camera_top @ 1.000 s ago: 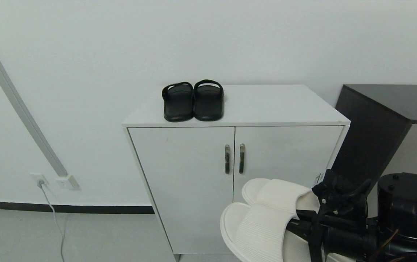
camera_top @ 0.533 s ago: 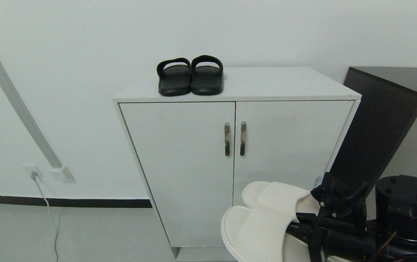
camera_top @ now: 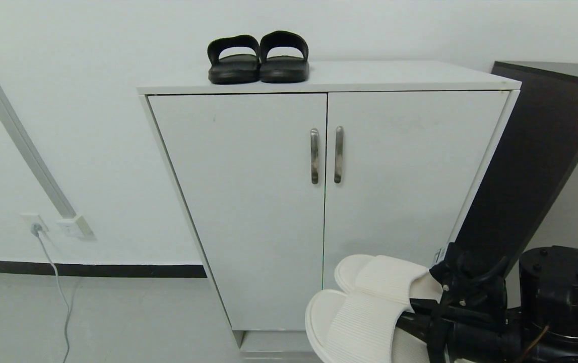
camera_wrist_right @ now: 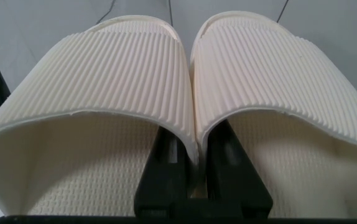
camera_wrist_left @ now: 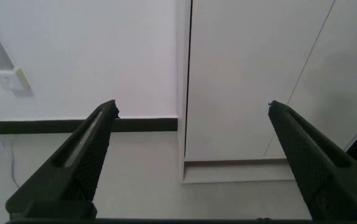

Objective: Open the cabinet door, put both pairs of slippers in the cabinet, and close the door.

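Observation:
A white two-door cabinet (camera_top: pixel 248 201) stands against the wall with both doors closed. Its two metal handles (camera_top: pixel 314 155) meet at the middle. A pair of black slippers (camera_top: pixel 258 58) rests side by side on the left of the cabinet's top. Low in front of the right-hand door, my right gripper (camera_top: pixel 404 315) is shut on a pair of white ribbed slippers (camera_top: pixel 364 307), pinching their inner edges together (camera_wrist_right: pixel 188 162). The toes point to the left. My left gripper (camera_wrist_left: pixel 192 107) is open and holds nothing, well back from the cabinet's bottom left corner (camera_wrist_left: pixel 241 81).
A dark cabinet (camera_top: pixel 535 166) stands close against the white one's right side. On the wall to the left are a slanted conduit (camera_top: pixel 11 126) and a socket with a hanging cable (camera_top: pixel 34 224). Grey floor (camera_top: pixel 92 317) lies open left of the cabinet.
The whole head picture has shifted: the cabinet sits higher and larger in it, so the camera has moved. The white slippers stay in the right gripper, and the black pair has not moved.

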